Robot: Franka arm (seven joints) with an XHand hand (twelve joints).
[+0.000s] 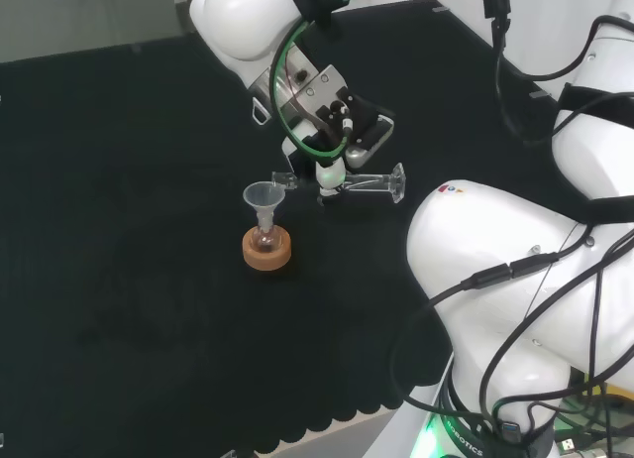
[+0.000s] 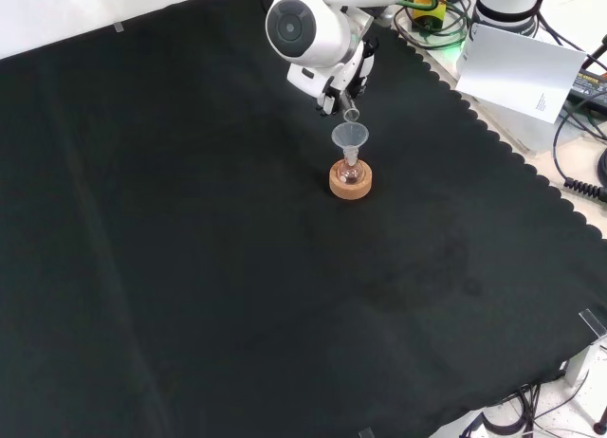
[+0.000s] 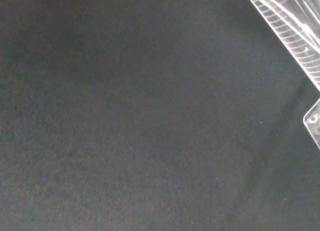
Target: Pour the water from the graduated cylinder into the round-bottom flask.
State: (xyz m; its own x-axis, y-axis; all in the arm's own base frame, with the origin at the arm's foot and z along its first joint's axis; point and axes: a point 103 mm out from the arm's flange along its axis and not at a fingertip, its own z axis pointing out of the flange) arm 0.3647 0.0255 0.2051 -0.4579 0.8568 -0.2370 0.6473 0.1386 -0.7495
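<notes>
Graduated cylinder [image 1: 347, 183]: clear, marked with fine graduation lines; lies nearly horizontal in mid-air in the head view, its flat base to the right, its mouth to the left above the funnel.
Funnel [image 1: 264, 197]: clear, seated upright in the neck of the round-bottom flask.
Round-bottom flask [image 1: 265, 239]: small, clear glass, upright on a cork ring [image 1: 267, 250] on the table [image 1: 119, 280].
Cylinder relative to hand: directly under the hand, mouth protruding to the left, base to the right.
Hand [image 1: 337, 131]: fingers curled round the cylinder's middle, grasping it above the black cloth.
</notes>
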